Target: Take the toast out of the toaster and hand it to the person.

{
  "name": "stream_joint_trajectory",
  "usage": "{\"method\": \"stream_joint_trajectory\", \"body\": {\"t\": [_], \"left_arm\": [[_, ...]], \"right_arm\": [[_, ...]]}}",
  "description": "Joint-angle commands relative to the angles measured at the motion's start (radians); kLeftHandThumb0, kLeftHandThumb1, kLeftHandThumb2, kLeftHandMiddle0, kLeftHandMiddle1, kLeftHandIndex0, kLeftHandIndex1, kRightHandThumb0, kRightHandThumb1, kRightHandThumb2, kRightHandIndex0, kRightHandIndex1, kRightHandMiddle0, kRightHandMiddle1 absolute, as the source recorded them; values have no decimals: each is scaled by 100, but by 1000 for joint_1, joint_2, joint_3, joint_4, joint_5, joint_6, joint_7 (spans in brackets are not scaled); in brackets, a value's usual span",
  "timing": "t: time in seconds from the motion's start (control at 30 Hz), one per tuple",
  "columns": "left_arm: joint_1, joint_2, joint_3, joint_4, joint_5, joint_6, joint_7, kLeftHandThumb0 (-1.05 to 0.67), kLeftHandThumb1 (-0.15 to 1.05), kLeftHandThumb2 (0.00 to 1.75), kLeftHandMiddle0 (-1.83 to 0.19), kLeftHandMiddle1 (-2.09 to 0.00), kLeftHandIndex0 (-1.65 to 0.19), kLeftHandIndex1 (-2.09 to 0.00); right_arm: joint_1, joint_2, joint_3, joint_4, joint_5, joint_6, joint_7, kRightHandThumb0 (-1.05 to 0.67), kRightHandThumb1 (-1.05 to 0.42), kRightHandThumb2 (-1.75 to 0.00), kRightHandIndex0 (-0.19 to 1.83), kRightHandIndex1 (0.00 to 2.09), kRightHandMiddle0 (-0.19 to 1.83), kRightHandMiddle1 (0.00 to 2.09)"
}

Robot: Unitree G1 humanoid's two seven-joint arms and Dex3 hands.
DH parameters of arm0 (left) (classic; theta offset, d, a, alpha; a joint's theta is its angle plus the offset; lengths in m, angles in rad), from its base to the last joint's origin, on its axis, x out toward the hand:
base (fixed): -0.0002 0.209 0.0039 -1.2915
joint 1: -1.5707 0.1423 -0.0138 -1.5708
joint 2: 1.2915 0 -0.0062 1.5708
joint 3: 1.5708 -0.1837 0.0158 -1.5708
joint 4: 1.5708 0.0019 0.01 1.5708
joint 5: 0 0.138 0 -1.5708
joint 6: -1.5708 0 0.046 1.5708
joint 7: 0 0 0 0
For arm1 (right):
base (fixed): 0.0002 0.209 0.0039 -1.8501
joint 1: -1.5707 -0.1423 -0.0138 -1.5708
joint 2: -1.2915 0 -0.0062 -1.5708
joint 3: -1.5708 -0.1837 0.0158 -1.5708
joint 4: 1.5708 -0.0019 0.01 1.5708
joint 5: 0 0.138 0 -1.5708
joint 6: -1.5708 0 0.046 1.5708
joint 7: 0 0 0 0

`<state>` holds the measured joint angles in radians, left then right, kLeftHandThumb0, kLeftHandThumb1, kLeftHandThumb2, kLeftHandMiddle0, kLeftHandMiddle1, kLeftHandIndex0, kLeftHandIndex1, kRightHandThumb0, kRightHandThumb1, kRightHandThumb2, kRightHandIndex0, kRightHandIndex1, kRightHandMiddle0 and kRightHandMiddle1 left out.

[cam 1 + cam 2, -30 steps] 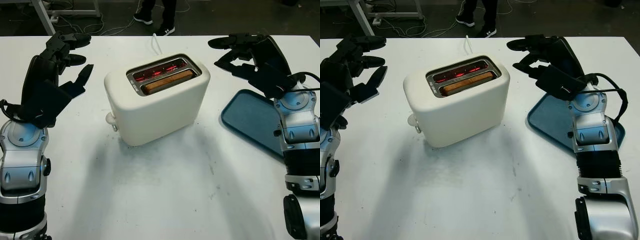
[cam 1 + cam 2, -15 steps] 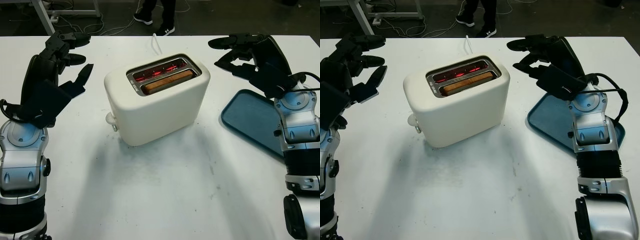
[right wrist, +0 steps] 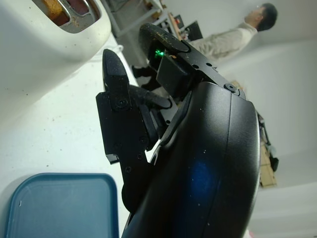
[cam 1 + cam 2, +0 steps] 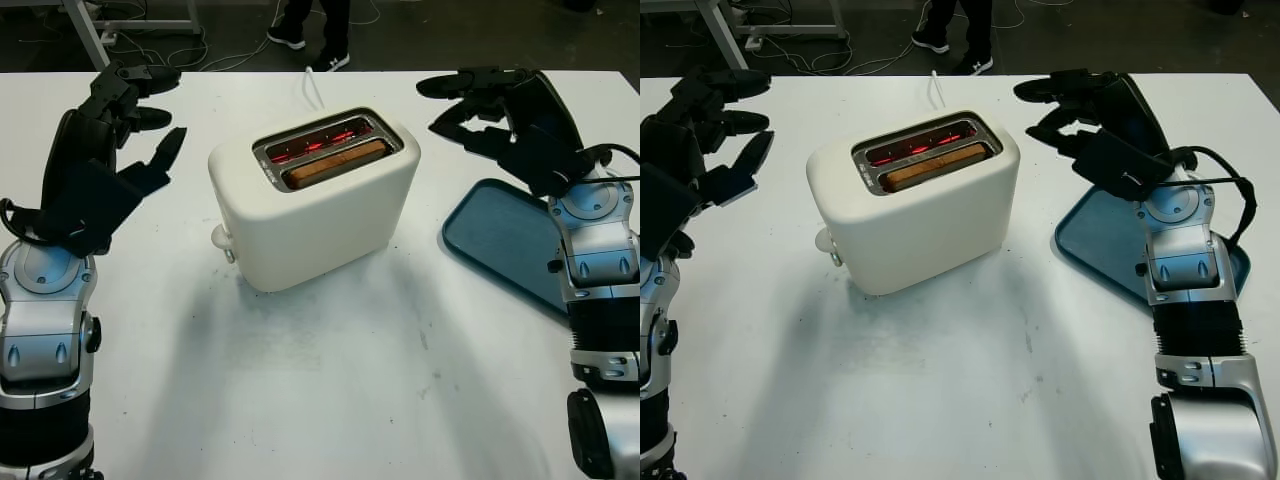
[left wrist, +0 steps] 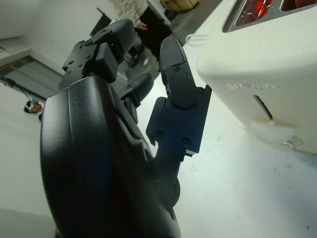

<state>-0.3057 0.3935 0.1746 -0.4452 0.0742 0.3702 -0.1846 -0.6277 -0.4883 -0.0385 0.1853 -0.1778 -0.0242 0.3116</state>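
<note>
nothing of the task is showing as done yet. the toast (image 4: 335, 162) is still sitting down in the front slot of the toaster (image 4: 315, 197), with only its browned top edge showing, and the rear slot beside it is glowing red, so the elements seem to be running. the toaster is standing near the middle of the white worktop (image 4: 330, 380), its cord trailing away toward the far edge.

the left robot hand (image 4: 125, 125) is hovering off to the toaster's left, well apart from it, open and holding nothing. the right robot hand (image 4: 490, 100) is hovering off to the toaster's right, above the far corner of the blue tray (image 4: 500, 240), also open and gripping nothing. neither one is touching the toaster.

a person (image 4: 310, 25) is standing beyond the far edge of the worktop, only legs and shoes showing from the head camera. everything is still left to do: reaching over the slot, pinching the toast, lifting it clear and passing it across.

compared with the earlier frames, almost nothing is changing: both robot hands are staying where they were, and the toast and toaster are sitting in the same spot.
</note>
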Motion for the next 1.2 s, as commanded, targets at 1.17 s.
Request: {"method": "stream_joint_trajectory", "body": {"t": [1.17], "left_arm": [[-1, 4, 4, 3, -7, -15, -2, -39, 92, 54, -5, -110, -15, -75]], "right_arm": [[-37, -2, 18, -88, -32, 117, -18, -25, -92, -6, 62, 63, 83, 1]]}}
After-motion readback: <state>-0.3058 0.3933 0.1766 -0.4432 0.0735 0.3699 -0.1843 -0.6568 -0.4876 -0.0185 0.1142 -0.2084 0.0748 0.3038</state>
